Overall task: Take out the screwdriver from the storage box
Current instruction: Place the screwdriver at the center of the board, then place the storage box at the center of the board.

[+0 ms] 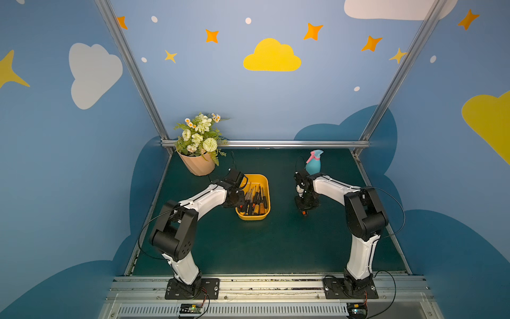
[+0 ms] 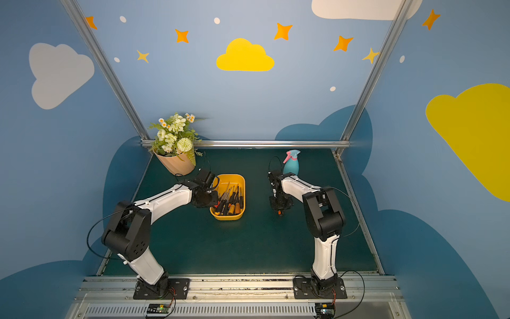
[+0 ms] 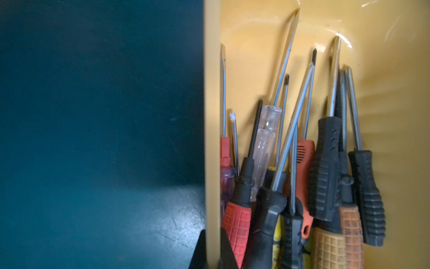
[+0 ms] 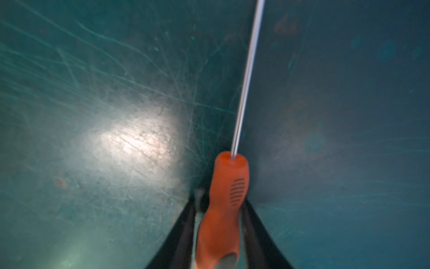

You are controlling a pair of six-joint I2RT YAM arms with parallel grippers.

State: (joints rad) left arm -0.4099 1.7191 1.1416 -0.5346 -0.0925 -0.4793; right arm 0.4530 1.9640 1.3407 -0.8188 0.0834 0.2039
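Orange screwdriver (image 4: 229, 179) is out of the box (image 1: 254, 218). It's under the right hand (image 4: 220, 205), well right of the box, low at the tabletop (image 1: 276, 243); can't tell if it's actually touching.

Right hand: fingers (image 4: 181, 233) flank the handle, sliver of gap on one side, other side looks in contact. Can't tell if it's gripping or loose.

Left hand (image 3: 213, 252): closed tight, pinching the box's side wall, so the box is pinned. Rest of the drivers (image 3: 325, 174) lie in the box.

Looks like the put-down. To do it well:
- Get the handle resting flat before letting go.
- Open wide enough to clear both sides, then lift straight up with no sideways drag.
- Round handle may roll; laying the shaft flat should help.
- Left hand shouldn't release the box until right is clear.
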